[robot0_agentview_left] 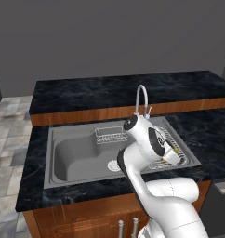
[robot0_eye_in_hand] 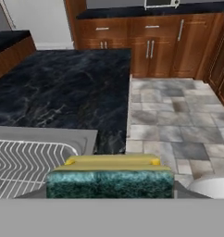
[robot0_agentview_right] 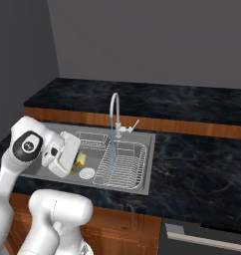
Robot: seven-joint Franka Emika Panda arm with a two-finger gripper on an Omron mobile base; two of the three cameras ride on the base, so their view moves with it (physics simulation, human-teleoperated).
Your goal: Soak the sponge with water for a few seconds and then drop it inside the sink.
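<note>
My gripper (robot0_agentview_right: 77, 157) is shut on the sponge (robot0_agentview_right: 81, 159), a small yellow block with a dark green layer. It hangs high above the grey sink (robot0_agentview_right: 150, 149), toward my side of it. In the hand view the sponge (robot0_eye_in_hand: 109, 178) lies across the bottom, green face toward the camera, and hides the fingertips. The water (robot0_agentview_right: 112, 149), a thin blue stream, falls from the faucet (robot0_agentview_right: 115, 107) onto the rack, to the right of the sponge and apart from it. In the left base view my wrist covers most of the sponge; the sink (robot0_agentview_left: 50, 158) lies below.
A wire dish rack (robot0_agentview_right: 126, 162) fills the sink's right part; its bars (robot0_eye_in_hand: 21, 166) show in the hand view. A small wire basket (robot0_agentview_left: 109, 135) hangs on the back wall of the basin. Black counter (robot0_agentview_right: 192, 164) surrounds the sink, with a raised ledge behind.
</note>
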